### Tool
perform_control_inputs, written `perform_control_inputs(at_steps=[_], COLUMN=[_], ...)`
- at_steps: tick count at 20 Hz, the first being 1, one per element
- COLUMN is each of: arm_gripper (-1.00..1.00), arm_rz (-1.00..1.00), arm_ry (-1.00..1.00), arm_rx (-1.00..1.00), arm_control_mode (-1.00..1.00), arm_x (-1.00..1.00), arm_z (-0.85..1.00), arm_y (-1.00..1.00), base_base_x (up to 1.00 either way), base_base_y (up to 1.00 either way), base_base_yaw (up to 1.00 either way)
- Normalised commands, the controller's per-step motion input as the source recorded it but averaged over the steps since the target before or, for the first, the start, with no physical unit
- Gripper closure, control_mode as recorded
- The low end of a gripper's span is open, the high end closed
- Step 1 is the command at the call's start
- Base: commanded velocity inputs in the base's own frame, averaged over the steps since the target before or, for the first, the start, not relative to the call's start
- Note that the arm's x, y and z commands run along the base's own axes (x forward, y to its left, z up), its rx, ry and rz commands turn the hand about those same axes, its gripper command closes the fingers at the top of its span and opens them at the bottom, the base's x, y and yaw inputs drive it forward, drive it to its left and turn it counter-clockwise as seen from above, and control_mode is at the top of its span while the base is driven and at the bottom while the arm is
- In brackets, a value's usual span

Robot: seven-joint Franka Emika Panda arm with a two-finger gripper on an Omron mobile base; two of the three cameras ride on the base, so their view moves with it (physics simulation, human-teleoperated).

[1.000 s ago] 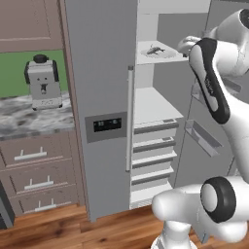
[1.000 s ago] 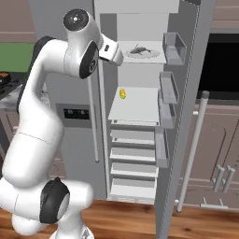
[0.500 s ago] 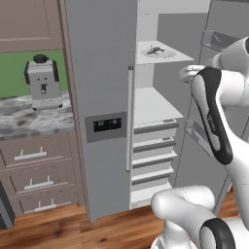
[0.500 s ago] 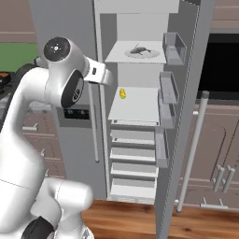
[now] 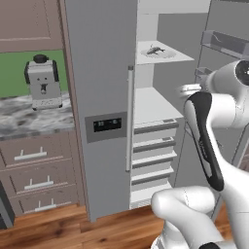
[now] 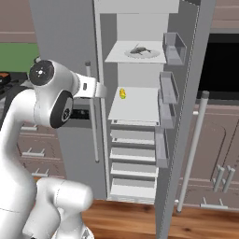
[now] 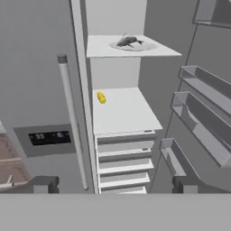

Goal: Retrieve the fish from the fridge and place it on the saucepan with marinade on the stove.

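The fridge [image 5: 102, 97] has its left door shut and its right door [image 6: 192, 116] swung open. On the top shelf, the small dark grey fish [image 7: 128, 41] [image 5: 155, 49] [image 6: 138, 48] lies on a pale round plate [image 7: 140, 47]. My gripper [image 7: 113, 185] is open and empty. It hangs in front of the open compartment at about middle-shelf height, well short of the fish and below it. An orange sliver at the left edge of the right base view looks like the saucepan [image 6: 3, 77]; the stove is hard to make out.
A small yellow item [image 7: 101, 97] [image 6: 123, 93] sits on the middle shelf, above several drawers. Door bins [image 7: 203, 113] line the open door on the right. A coffee machine [image 5: 43, 82] stands on the marble counter [image 5: 24, 121] left of the fridge.
My hand has dropped from top-shelf height to about the middle shelf and drawn back from the fridge. The jaws stay open. The fish has not moved.
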Motion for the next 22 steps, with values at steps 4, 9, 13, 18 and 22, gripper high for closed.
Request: perform_control_inputs(at_steps=[4,9,13,18,22], arm_gripper=[-1.0,-1.0,-1.0,-1.0,-1.0], arm_rz=[0.0,0.0,0.0,-0.03,-0.07], arm_ry=[0.06,0.04,0.02,0.01,0.0], arm_rx=[-0.06,-0.05,-0.03,0.08,0.12], arm_control_mode=[-1.0,-1.0,-1.0,-1.0,-1.0], arm_x=[-0.08,-0.04,0.0,-0.03,0.0], arm_z=[0.0,-0.11,-0.11,-0.23,-0.21], arm_y=[0.0,0.0,0.0,0.0,0.0], base_base_x=[0.0,0.0,0.0,0.0,0.0], base_base_y=[0.0,0.0,0.0,0.0,0.0], base_base_yaw=[0.0,0.0,0.0,0.0,0.0])
